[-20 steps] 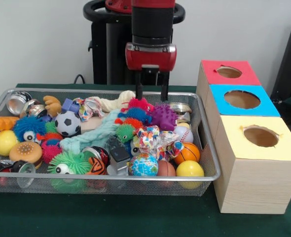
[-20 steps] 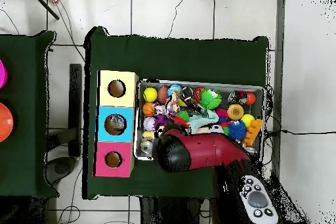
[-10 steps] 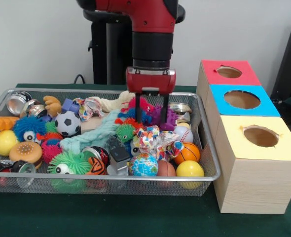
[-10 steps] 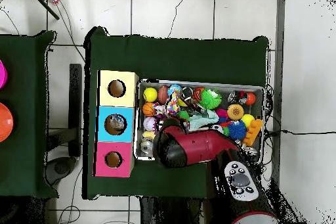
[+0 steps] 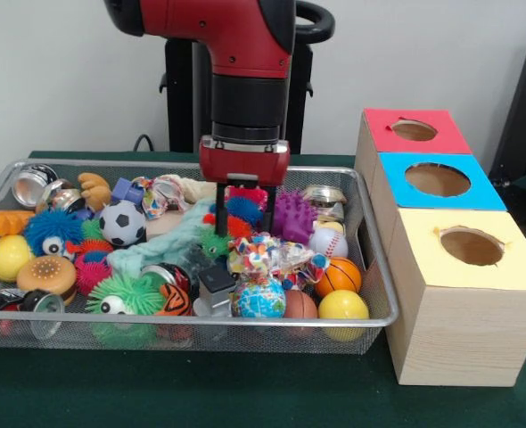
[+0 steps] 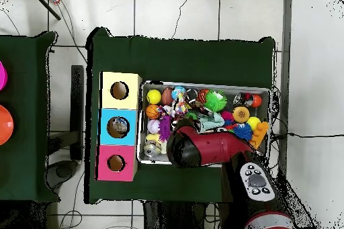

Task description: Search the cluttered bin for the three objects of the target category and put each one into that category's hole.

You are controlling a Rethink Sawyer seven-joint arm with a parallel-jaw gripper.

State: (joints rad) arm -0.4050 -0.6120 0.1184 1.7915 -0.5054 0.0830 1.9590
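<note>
From overhead, the red arm (image 6: 211, 151) covers the near middle of the wire bin (image 6: 271, 105), hiding the toys beneath it, and the end effector cannot be seen there at all. In the front view the end effector (image 5: 243, 223) has its tips sunk among the spiky toys, so what they touch cannot be told. The orange toy (image 5: 0, 222) is cut by the left edge. The yellow box (image 5: 466, 294) stands beside the bin's right corner.
</note>
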